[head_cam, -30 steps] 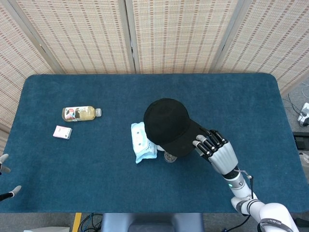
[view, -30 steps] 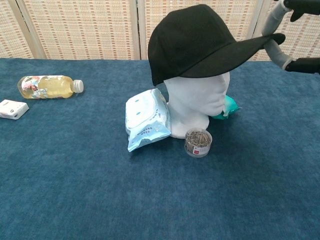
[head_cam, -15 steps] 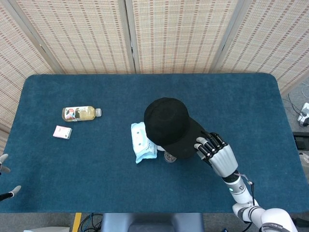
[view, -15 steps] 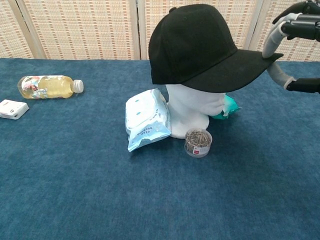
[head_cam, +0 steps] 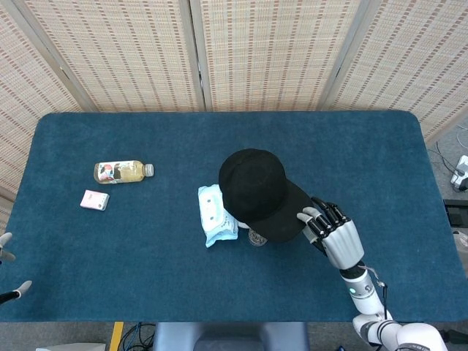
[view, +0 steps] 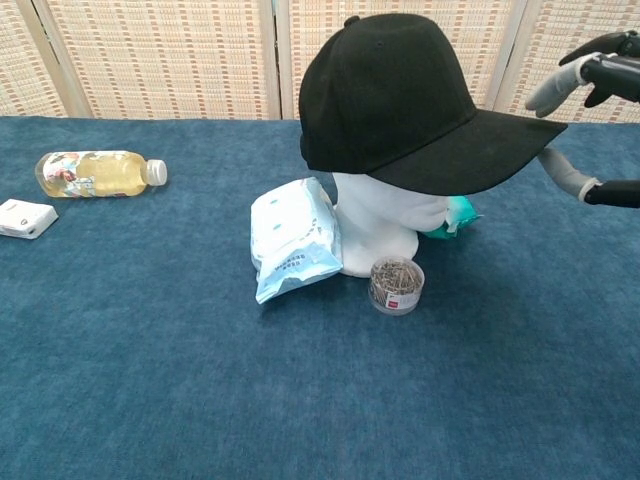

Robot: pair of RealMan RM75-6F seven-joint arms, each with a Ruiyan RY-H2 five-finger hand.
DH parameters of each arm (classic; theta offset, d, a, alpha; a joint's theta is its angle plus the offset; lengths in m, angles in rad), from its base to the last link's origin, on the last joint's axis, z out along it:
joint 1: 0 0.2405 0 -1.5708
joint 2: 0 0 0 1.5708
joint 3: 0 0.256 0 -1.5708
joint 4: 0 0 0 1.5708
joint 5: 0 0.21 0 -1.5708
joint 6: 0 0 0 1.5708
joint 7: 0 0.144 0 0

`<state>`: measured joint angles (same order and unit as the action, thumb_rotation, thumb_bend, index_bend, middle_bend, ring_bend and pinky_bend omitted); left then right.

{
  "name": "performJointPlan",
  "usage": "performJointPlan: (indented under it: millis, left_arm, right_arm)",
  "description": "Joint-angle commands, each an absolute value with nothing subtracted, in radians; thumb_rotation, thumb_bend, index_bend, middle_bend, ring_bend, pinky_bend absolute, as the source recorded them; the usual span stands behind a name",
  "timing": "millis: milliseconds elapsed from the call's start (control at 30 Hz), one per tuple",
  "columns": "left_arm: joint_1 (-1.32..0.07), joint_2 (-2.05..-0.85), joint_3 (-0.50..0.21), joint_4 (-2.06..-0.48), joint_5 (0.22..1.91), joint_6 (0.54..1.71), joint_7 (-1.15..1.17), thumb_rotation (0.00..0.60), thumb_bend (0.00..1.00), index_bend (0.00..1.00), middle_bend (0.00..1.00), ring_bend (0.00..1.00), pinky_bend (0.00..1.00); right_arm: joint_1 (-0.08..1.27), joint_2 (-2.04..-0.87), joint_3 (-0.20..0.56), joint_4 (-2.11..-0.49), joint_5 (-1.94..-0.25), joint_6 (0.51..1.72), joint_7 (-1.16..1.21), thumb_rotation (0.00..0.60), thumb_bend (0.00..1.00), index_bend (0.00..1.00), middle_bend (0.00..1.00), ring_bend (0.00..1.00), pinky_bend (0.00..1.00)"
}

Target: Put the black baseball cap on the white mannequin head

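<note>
One black baseball cap (view: pixel 400 95) seated on white mannequin head (view: pixel 390 225), mid-table; right hand (head_cam: pixel 333 234) spread just beside brim, apart; left hand (head_cam: pixel 6 270) barely visible, state unclear.

The cap (view: pixel 400 100) sits on the head (view: pixel 385 225), and its brim sticks out toward my right hand (head_cam: pixel 333 232). A wipes pack (view: pixel 292 240) leans on one side of the head, a jar (view: pixel 396 285) stands in front, a teal pack (view: pixel 455 215) hides behind. The bottle (head_cam: pixel 122 171) and small box (head_cam: pixel 94 199) lie far off, with bare table (head_cam: pixel 146 278) between.
</note>
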<state>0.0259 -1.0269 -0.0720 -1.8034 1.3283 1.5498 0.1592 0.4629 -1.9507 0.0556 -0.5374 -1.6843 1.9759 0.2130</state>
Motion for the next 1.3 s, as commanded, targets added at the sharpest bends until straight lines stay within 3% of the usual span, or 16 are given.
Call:
performJointPlan:
  millis: [33, 300, 533, 733, 933, 1067, 1233, 1300]
  left_arm:
    - [0.026, -1.027, -0.072, -1.803, 1.328, 1.55, 0.159, 0.6, 0.05, 0.15, 0.42, 0.38, 0.55]
    - [0.026, -1.026, -0.072, -1.804, 1.329, 1.551, 0.158, 0.6, 0.05, 0.15, 0.42, 0.38, 0.55]
    - [0.026, -1.026, -0.072, -1.804, 1.33, 1.552, 0.159, 0.6, 0.05, 0.15, 0.42, 0.38, 0.55]
    - [0.027, -1.025, -0.073, -1.807, 1.332, 1.555, 0.16, 0.6, 0.04, 0.15, 0.42, 0.38, 0.55]
    - [0.027, -1.025, -0.073, -1.81, 1.329, 1.555, 0.167, 0.6, 0.04, 0.15, 0.42, 0.38, 0.55]
    - [0.026, -1.026, -0.072, -1.816, 1.331, 1.556, 0.176, 0.6, 0.04, 0.15, 0.42, 0.38, 0.55]
    - [0.027, -1.026, -0.071, -1.821, 1.337, 1.561, 0.183, 0.6, 0.04, 0.15, 0.42, 0.39, 0.55]
    - [0.027, -1.027, -0.071, -1.82, 1.338, 1.562, 0.181, 0.6, 0.04, 0.15, 0.42, 0.39, 0.55]
  right_arm:
    - [0.462, -1.952, 0.059, -0.54, -1.681, 1.97, 0.217, 0.6, 0.23, 0.24, 0.43, 0.24, 0.4]
    - [0.45, -1.932, 0.058, -0.581, -1.684, 1.956, 0.209, 0.6, 0.08, 0.04, 0.4, 0.21, 0.38]
    - [0.427, -1.856, 0.053, -0.707, -1.687, 1.932, 0.117, 0.6, 0.05, 0.01, 0.39, 0.2, 0.37]
    - [0.386, -1.707, 0.037, -0.954, -1.681, 1.875, -0.055, 0.6, 0.05, 0.01, 0.38, 0.2, 0.35]
    - [0.32, -1.483, 0.026, -1.335, -1.606, 1.776, -0.273, 0.6, 0.05, 0.02, 0.36, 0.19, 0.3]
    - [0.274, -1.35, 0.03, -1.577, -1.531, 1.734, -0.442, 0.6, 0.05, 0.12, 0.36, 0.19, 0.3]
    - [0.228, -1.259, 0.049, -1.743, -1.441, 1.718, -0.568, 0.6, 0.05, 0.32, 0.36, 0.19, 0.29]
    - [0.208, -1.237, 0.054, -1.787, -1.403, 1.717, -0.61, 0.6, 0.05, 0.34, 0.36, 0.19, 0.29]
